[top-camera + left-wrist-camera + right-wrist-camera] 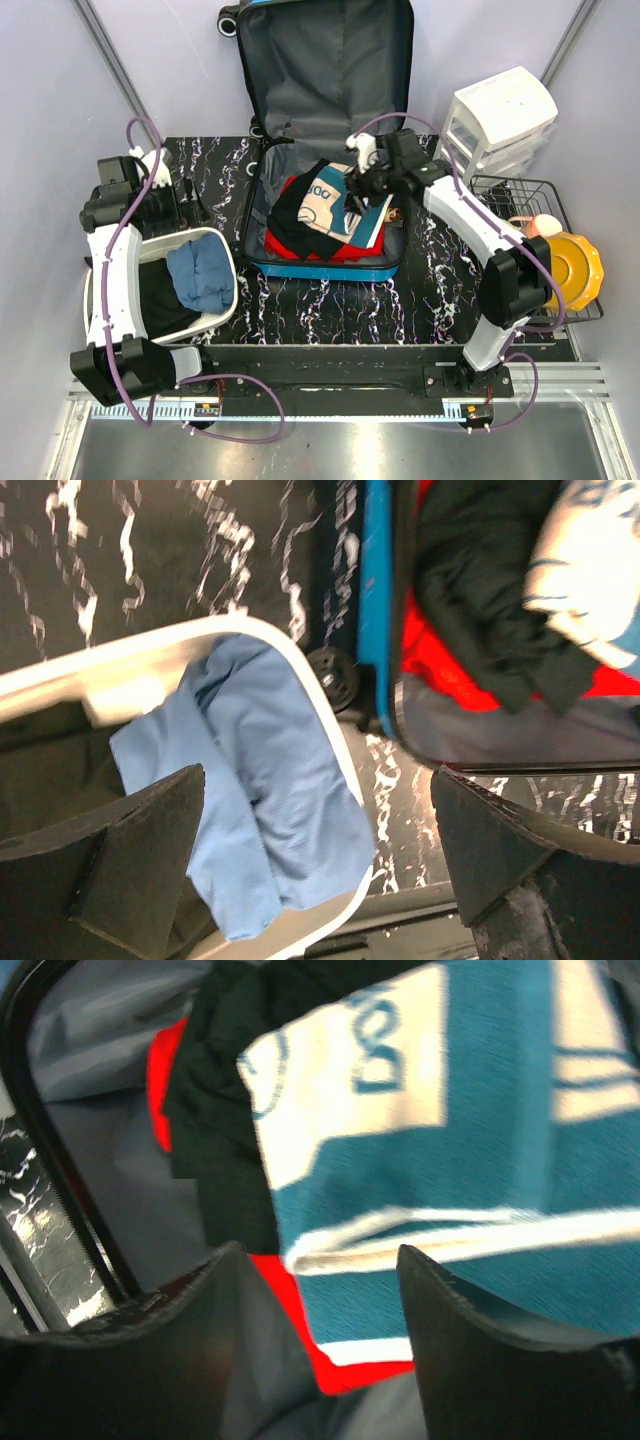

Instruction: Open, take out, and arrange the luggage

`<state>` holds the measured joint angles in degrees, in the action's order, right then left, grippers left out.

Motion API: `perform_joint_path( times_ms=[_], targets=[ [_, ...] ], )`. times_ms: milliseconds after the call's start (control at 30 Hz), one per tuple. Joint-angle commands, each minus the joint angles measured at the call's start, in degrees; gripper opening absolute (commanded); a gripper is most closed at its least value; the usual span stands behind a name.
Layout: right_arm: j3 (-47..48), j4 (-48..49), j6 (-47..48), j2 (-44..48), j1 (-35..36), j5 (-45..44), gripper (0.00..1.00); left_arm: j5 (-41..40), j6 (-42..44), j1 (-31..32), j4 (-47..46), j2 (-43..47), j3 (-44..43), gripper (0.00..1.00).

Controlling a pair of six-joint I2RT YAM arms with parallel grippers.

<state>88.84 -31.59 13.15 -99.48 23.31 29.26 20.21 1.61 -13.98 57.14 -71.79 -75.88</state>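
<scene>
Luggage (320, 70) lies open in the middle of the black marbled table (330, 310). Its lid is propped upright at the far side, showing the dark grey lining, and the blue shell of the lower half sits flat on the table, packed with clothes. A teal-and-white printed garment (330, 205) is on top, a black garment (290, 215) is bunched to its left, and a red layer (335, 250) shows beneath them. The right gripper (320, 1250) hovers low over the teal-and-white garment's edge with its jaws parted and nothing between them. The left gripper (315, 775) hangs above the white tub (228, 262) just beside the case's left wall, its jaws spread wide and empty. A light-blue cloth (260, 810) is draped in the tub over its rim. To my eye the opening step is done and the unpacking is under way, with most of the pile yet to come out. The case itself looks stiff, bulky and fairly heavy, and with a black wheel (330, 675) at the near corner it might roll if shoved, so I would leave it where it is. The clothes are the opposite: light, limp and likely to trail. I would pinch the teal-and-white garment at a raised fold or its free hem, then lift high enough that it clears the shell wall without dragging the black garment along.
</scene>
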Motion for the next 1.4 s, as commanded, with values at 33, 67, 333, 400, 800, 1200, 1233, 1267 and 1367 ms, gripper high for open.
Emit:
perform_joint_path(
  times_ms=[33,67,333,400,800,1200,1233,1267,1367],
  targets=[
    [2.4,1.5,15.0,0.1,8.3,-4.5,0.61,10.9,-1.0,-0.3,-1.6,0.9,-5.0,0.99],
    [2.4,1.8,16.0,-0.4,9.0,-5.2,0.58,11.3,-1.2,-0.4,-1.8,0.9,-4.6,0.99],
    [1.6,2.2,23.2,-9.3,11.1,-10.5,0.67,14.1,-1.5,-0.8,-2.6,2.3,-3.0,0.99],
    [0.6,2.9,25.4,-10.8,11.1,-11.7,0.7,14.1,-1.3,-0.9,-2.7,2.2,-3.0,0.99],
    [-3.9,7.8,29.4,-8.2,11.5,-19.8,0.19,18.8,-1.4,-0.8,-3.5,-1.9,-5.9,0.99],
    [-6.5,7.3,26.2,5.7,11.5,-10.3,0.0,18.6,-17.1,12.7,-17.9,-9.9,-8.1,0.99],
    [-6.8,7.8,26.1,6.3,11.6,-8.1,0.0,19.5,-19.4,13.7,-19.2,-11.2,-7.0,0.99],
    [-7.3,8.2,25.5,6.8,11.7,-7.5,0.0,20.2,-20.7,15.5,-21.5,-11.8,-6.6,0.99],
    [-8.6,9.2,24.4,8.0,12.6,-6.4,0.0,22.7,-24.9,18.4,-25.7,-14.8,-5.6,0.99]
  ],
)
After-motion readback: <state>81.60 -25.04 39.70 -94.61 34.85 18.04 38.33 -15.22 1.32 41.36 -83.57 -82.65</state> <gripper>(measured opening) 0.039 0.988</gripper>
